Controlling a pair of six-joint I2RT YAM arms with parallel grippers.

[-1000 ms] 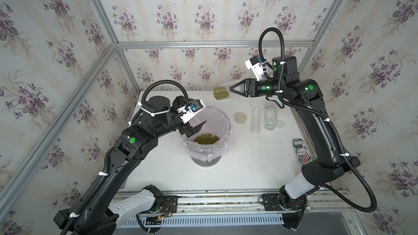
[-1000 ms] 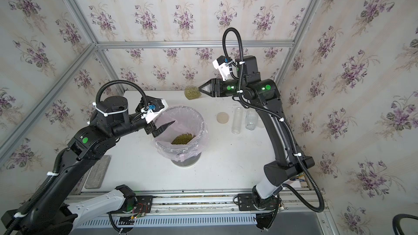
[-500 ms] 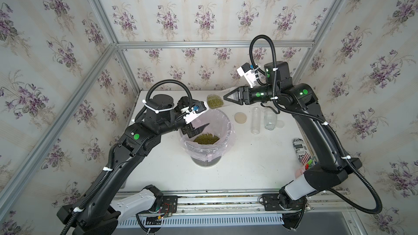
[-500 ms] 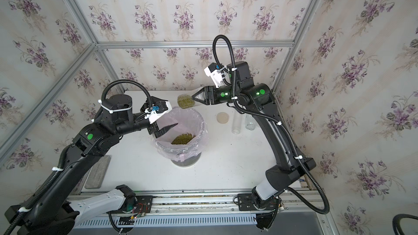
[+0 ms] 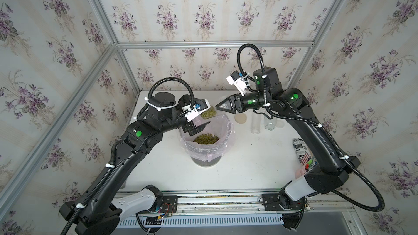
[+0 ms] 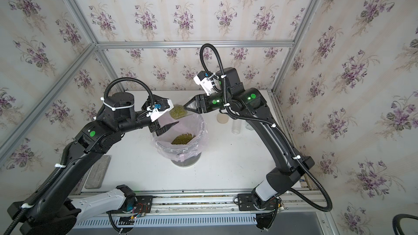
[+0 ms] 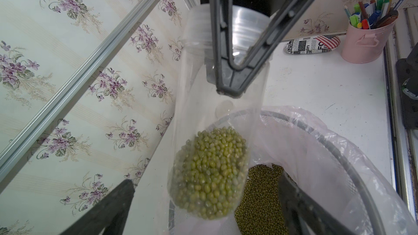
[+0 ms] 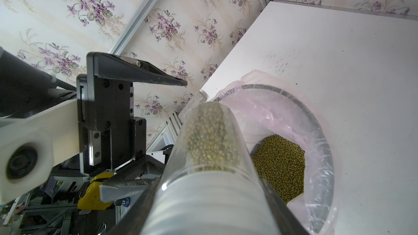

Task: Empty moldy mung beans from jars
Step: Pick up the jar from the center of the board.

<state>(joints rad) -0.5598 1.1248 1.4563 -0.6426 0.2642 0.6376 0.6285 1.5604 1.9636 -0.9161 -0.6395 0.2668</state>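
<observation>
**Bean jar held at the bin's far rim**

Clock directions are read in the top views, with the bin at the dial's centre and 6 o'clock toward the robot's rail.

Nearest the rail, at 4 o'clock, a pink cup [image 7: 366,41] of pens stands by the table edge. Just beyond it, at 3 o'clock, a printed can [image 5: 299,151] lies on its side.

At centre the bin [image 5: 227,132], lined with a pink bag, holds a heap of mung beans [image 5: 206,139]. The left gripper [image 5: 200,128] hangs over the bin's rim at 10 o'clock with its jaws spread wide.

At 2 o'clock a tan lid [image 5: 240,118] lies flat on the table. At 2 o'clock two clear jars [image 5: 255,124] stand upright side by side, the taller one nearer the lid.

Farthest, at 12 o'clock, the right gripper [image 5: 218,107] is clamped narrow around a third jar [image 5: 209,113], near its threaded end. This held jar hangs tilted in the air. Its beans [image 7: 210,177] are packed into the end away from the wrist, and that end sits at the bin's far rim.
</observation>
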